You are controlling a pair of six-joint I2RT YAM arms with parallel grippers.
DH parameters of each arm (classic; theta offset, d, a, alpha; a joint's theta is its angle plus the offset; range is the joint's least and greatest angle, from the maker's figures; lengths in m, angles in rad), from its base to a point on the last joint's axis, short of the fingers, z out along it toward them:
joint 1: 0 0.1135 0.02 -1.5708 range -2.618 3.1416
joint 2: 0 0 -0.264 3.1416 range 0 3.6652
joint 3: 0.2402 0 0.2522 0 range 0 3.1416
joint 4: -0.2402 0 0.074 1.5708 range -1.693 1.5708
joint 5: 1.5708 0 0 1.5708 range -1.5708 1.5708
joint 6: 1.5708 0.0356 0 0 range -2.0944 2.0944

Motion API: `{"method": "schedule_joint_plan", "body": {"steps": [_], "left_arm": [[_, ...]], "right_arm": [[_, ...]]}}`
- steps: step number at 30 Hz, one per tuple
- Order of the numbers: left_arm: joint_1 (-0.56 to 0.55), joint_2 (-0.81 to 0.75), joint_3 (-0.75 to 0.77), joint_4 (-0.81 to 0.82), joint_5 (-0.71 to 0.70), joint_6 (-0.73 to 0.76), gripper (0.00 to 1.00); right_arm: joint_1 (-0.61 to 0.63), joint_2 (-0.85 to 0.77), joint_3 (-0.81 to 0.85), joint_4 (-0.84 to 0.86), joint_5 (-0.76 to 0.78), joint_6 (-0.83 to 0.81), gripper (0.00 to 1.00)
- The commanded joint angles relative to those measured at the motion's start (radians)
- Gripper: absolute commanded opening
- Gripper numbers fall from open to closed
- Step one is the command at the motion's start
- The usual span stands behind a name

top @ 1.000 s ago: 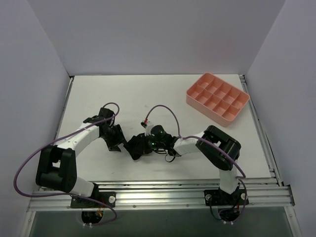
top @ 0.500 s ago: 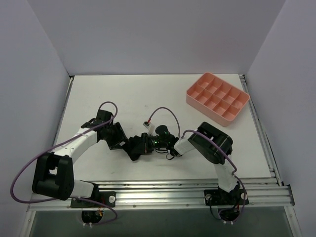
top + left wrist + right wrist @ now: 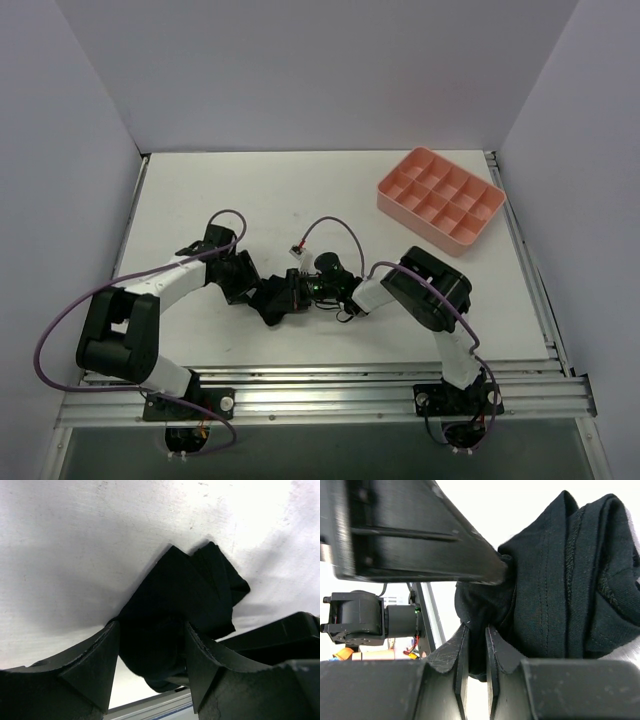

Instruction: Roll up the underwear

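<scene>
The underwear (image 3: 274,300) sits bunched, only loosely rolled, toward the near edge of the surface (image 3: 300,195), pinched in my nearly closed right pincer (image 3: 475,636) while my left pincer (image 3: 150,647) straddles it, jaws apart (tightening remains, I judge).

Top external: high, facing down.
Left wrist: close behind left gripper (image 3: 150,630).
Right wrist: close behind right gripper (image 3: 476,630).
Shared: underwear (image 3: 272,300).
</scene>
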Motion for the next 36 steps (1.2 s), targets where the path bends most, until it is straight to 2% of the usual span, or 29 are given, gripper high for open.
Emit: {"method": "schedule_joint_plan", "body": {"steps": [1,6,11,17,26,30,31,33,34,36], "left_arm": [[-0.022,0.046,0.003,0.048,0.013,0.003,0.61],[-0.026,0.014,0.057,-0.110,-0.071,0.054,0.62],[-0.031,-0.098,0.057,-0.217,-0.162,-0.035,0.68],[-0.066,-0.149,-0.036,-0.126,-0.119,-0.210,0.74],[-0.092,-0.037,-0.015,-0.095,-0.208,-0.236,0.75],[-0.094,0.044,0.011,-0.108,-0.236,-0.227,0.66],[-0.094,0.062,0.034,-0.119,-0.237,-0.222,0.56],[-0.098,0.110,0.058,-0.142,-0.236,-0.184,0.46],[-0.100,0.122,0.084,-0.154,-0.237,-0.173,0.32],[-0.107,0.151,0.110,-0.188,-0.234,-0.138,0.21]], "right_arm": [[0.005,0.071,-0.039,-0.262,0.000,-0.035,0.00],[-0.007,0.084,-0.034,-0.271,0.000,-0.032,0.00],[-0.007,0.084,-0.031,-0.276,0.009,-0.030,0.00],[-0.007,0.087,-0.030,-0.265,0.013,-0.019,0.00],[0.002,0.086,-0.034,-0.233,0.007,0.011,0.00],[0.014,0.071,-0.031,-0.235,0.009,0.016,0.00],[0.016,0.063,-0.033,-0.239,0.013,0.011,0.00],[0.017,0.031,-0.033,-0.281,0.026,-0.018,0.01],[0.019,0.020,-0.028,-0.334,0.041,-0.035,0.06],[0.022,-0.021,-0.004,-0.400,0.061,-0.073,0.14]]}}
